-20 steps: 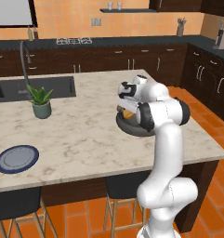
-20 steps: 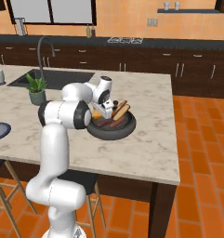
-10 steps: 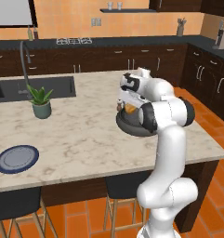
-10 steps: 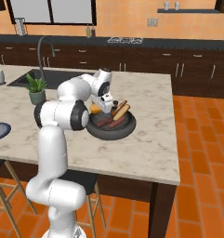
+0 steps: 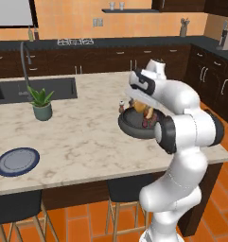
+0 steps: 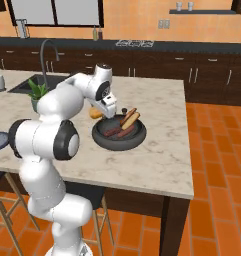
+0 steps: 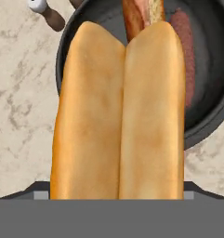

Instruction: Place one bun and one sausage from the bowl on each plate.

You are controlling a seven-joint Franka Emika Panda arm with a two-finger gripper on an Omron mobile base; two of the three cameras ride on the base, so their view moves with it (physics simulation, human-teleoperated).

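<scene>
Gripper (image 6: 108, 111) sits at the near-left rim of the bowl (image 6: 119, 145), pointing down. From the hand cam, the bun (image 7: 120, 116) is right up against the lens. It's a split roll with two tan lobes side by side, running lengthwise out from the hand. Fingertips are hidden behind it. It hangs clear above the bowl rim (image 7: 201, 125) and counter, so I read the jaws as clamped on the bun, fairly wide. In the right base view its orange end (image 6: 95, 113) pokes out just left of the hand, outside the bowl's edge.

Under the bun's far end the bowl holds a sausage (image 7: 182, 51) lying along the right inner wall. A second bun-and-sausage pair lies partly covered at centre. A small white-topped shaker (image 7: 46, 13) stands on the marble just beside the bowl's far-left rim, so it's tight on that side.

The plate (image 5: 17, 160) is well apart, far left near the front counter edge, w/ bare marble between it and the bowl (image 5: 134, 130). A potted plant (image 5: 41, 104) stands back from that path, near the sink (image 5: 35, 90). The bowl sits near the island's right end and not far from its front edge. My own forearm crowds the bowl's right side.
</scene>
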